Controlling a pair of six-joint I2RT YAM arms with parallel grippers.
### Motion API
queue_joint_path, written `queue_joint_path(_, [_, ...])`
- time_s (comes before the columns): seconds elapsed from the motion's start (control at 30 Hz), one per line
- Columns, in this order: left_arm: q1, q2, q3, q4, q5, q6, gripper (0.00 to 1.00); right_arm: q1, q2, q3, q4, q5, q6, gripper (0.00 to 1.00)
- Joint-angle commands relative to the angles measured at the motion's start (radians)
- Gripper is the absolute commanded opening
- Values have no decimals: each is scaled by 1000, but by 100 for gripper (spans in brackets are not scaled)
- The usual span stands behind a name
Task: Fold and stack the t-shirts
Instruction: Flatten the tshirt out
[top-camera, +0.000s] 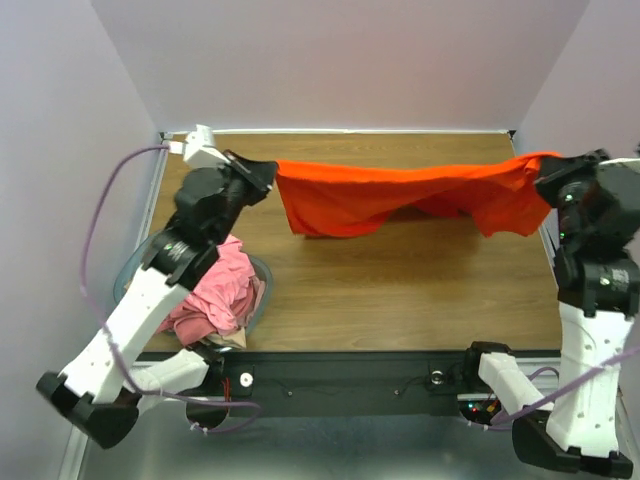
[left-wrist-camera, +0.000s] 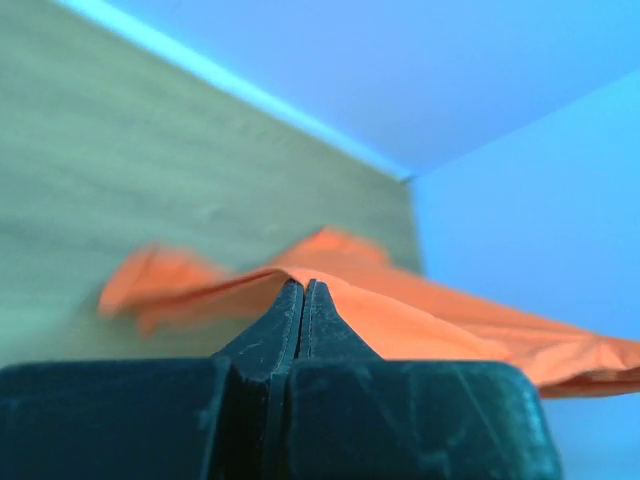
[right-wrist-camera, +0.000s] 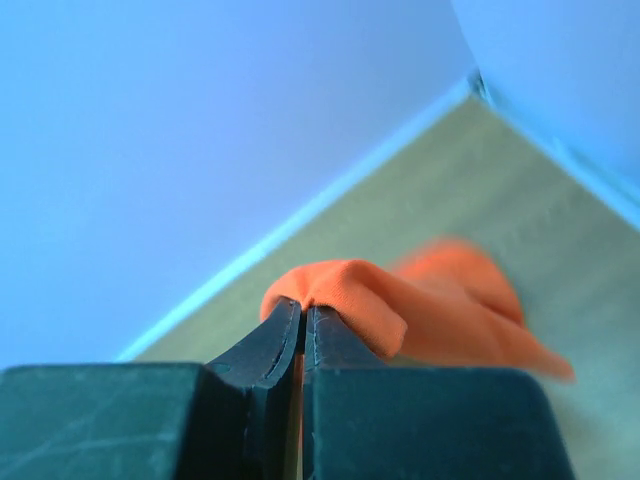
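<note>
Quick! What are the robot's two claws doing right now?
Left gripper: closed, pinching one end of the orange-red t-shirt.
Right gripper: closed, pinching its other end.

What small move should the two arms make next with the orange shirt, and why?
The left claw and right claw each pinch one end of the orange t-shirt, which hangs stretched between them, sagging in the middle. So the next move is probably to raise both higher and draw them apart, pulling the shirt taut.
</note>
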Motion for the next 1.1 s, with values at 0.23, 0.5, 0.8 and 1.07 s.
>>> queue_joint_path(0.23, [-4,-175,409,-57,143,179,0,0,64,664,-64,-52,-64,0])
queue_joint_path(0.5, [-2,-247,526,-103,197,178,0,0,66,912,-73,-32,-98,0])
queue_joint_path(0.8, [-2,-242,433,-88,164,150,0,0,15,643,-72,-37,-109,1])
queue_joint_path(1.07, [-2,-79,207,-2,-63,128,0,0,43,157,40,-65,-98,1])
